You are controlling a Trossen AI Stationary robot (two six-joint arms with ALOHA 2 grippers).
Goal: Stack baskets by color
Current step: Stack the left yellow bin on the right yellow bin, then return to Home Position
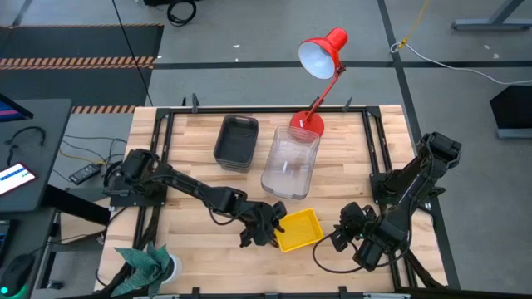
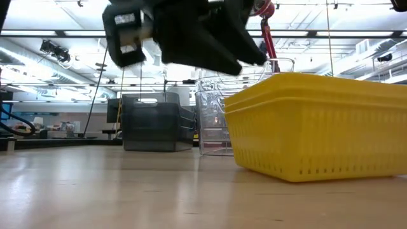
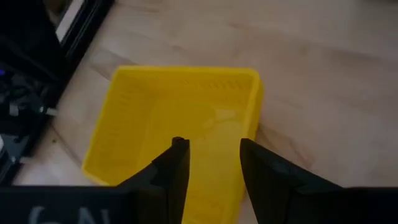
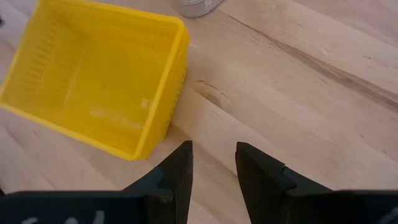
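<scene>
A yellow basket stack [image 1: 299, 230] rests on its base on the table near the front edge; the low view shows two nested rims [image 2: 318, 95]. Dark grey baskets [image 1: 236, 143] and clear baskets [image 1: 291, 162] stand farther back, each on its base. My left gripper [image 3: 214, 149] hangs open just above the left end of the yellow baskets [image 3: 180, 112], touching nothing. My right gripper [image 4: 213, 149] is open over bare wood to the right of the yellow baskets [image 4: 93, 81].
A red desk lamp [image 1: 320, 54] stands on its base [image 1: 306, 124] at the far edge, behind the clear baskets. A green cloth-like thing [image 1: 145, 264] sits at the near left corner. Black frame rails [image 1: 162, 133] border the table. Bare wood lies at the left.
</scene>
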